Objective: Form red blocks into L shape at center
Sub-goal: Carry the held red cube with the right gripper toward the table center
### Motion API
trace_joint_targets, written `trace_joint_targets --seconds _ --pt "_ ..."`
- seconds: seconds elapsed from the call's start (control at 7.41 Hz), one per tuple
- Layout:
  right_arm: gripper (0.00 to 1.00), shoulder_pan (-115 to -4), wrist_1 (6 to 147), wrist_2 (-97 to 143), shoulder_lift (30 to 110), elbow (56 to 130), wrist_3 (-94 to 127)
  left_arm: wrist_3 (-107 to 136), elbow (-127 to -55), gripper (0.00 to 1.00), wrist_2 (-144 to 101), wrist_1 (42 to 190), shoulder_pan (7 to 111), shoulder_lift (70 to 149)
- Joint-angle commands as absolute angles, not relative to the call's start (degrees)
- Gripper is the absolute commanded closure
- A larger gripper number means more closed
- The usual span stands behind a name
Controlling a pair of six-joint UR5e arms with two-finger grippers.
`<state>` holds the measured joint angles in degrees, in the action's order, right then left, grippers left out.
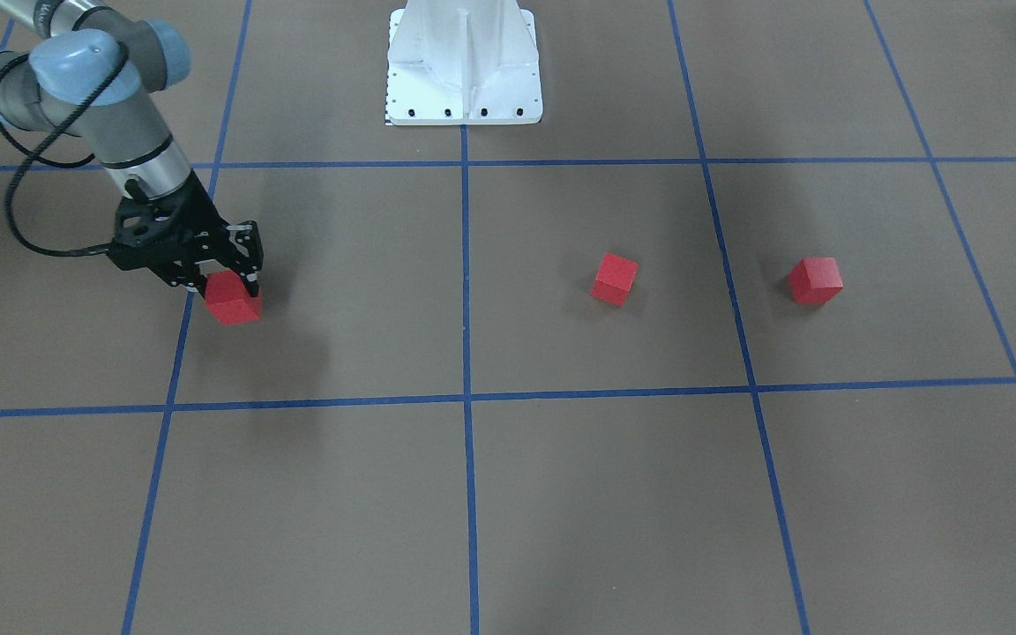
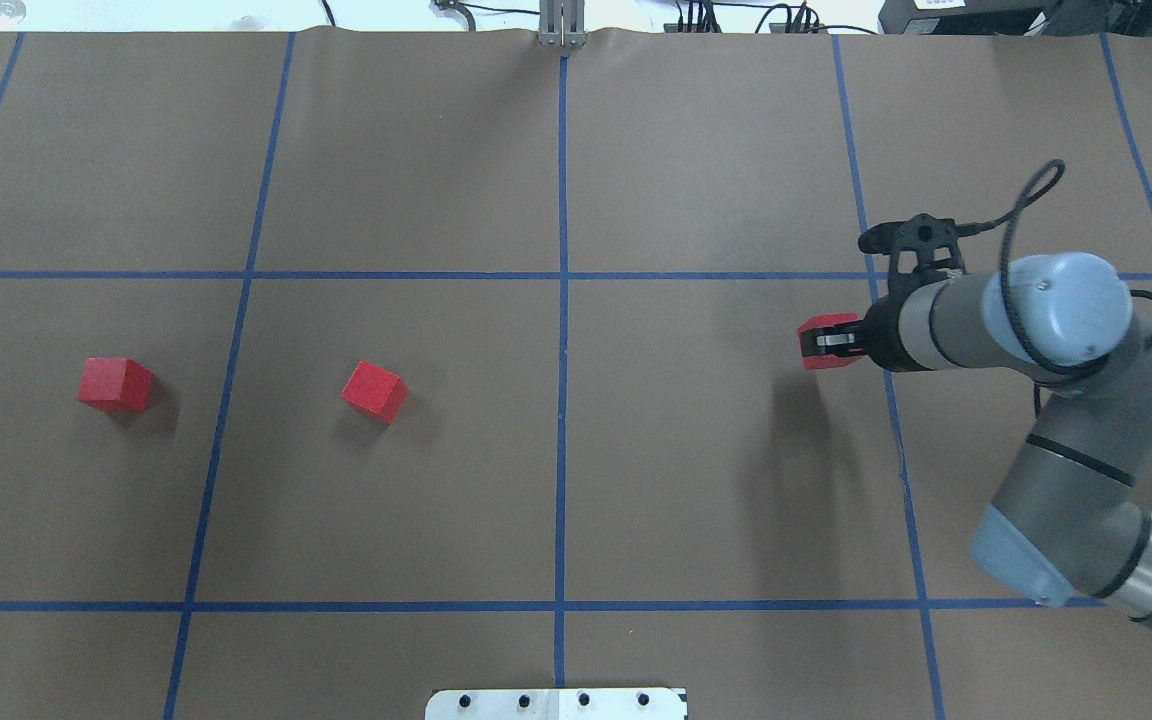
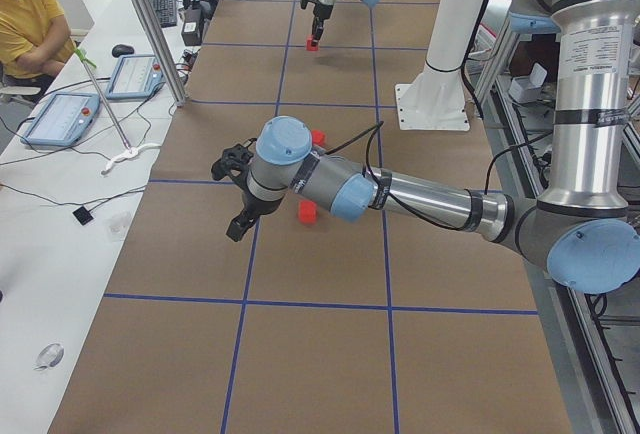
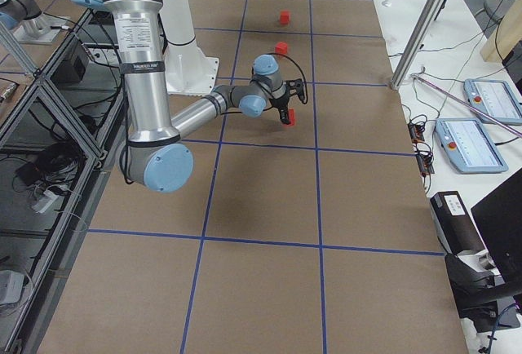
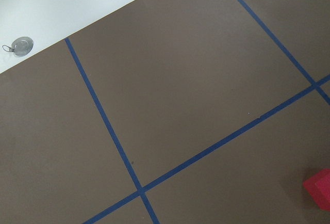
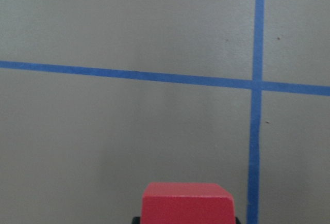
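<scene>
Three red blocks show. My right gripper (image 1: 232, 284) (image 2: 829, 342) is shut on one red block (image 1: 233, 302) (image 2: 808, 345) (image 6: 188, 203), low over the table beside a blue tape line; I cannot tell whether it touches. The other two red blocks (image 2: 115, 385) (image 2: 374, 391) lie apart on the opposite half, also seen as blocks (image 1: 816, 280) (image 1: 615, 279). The center (image 2: 562, 400), where the vertical blue line runs, holds no block. My left gripper (image 3: 238, 222) hangs above the table near those two blocks; it is open.
The white robot base (image 1: 464, 62) stands at the table's robot side. A white side table with tablets (image 3: 60, 119) and cables runs along the far edge, where a seated person (image 3: 30, 24) is. An aluminium post (image 3: 150, 24) rises there.
</scene>
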<state>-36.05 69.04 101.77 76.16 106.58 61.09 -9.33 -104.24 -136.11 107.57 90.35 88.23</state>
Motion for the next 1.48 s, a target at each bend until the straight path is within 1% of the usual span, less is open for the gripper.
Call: trace_joint_targets --seconds 0.0,0.13,0.27,0.67,0.81,1.35 --pt "1.0 -29.3 86.8 97.32 61.66 105.57 67.63 -9.32 -104.15 0.0 -136.06 107.49 90.35 87.98" --pt "1.0 -27.96 89.45 98.51 58.04 104.34 68.02 -9.23 -103.98 0.0 -136.05 107.4 90.35 87.89" --pt "1.0 -25.51 91.65 98.79 53.4 101.02 68.2 -9.23 -103.28 0.0 -136.14 107.49 90.35 87.89" --pt "1.0 -21.27 91.67 98.18 43.8 91.27 73.73 -9.32 -102.83 0.0 -136.06 107.49 90.35 87.8" --pt "1.0 -20.92 91.41 98.09 42.03 88.36 74.26 -9.23 -102.66 0.0 -136.14 107.49 90.35 87.8" --pt "1.0 -20.66 91.05 95.73 42.62 87.8 74.18 -9.32 -102.22 0.0 -136.05 107.49 90.35 87.8"
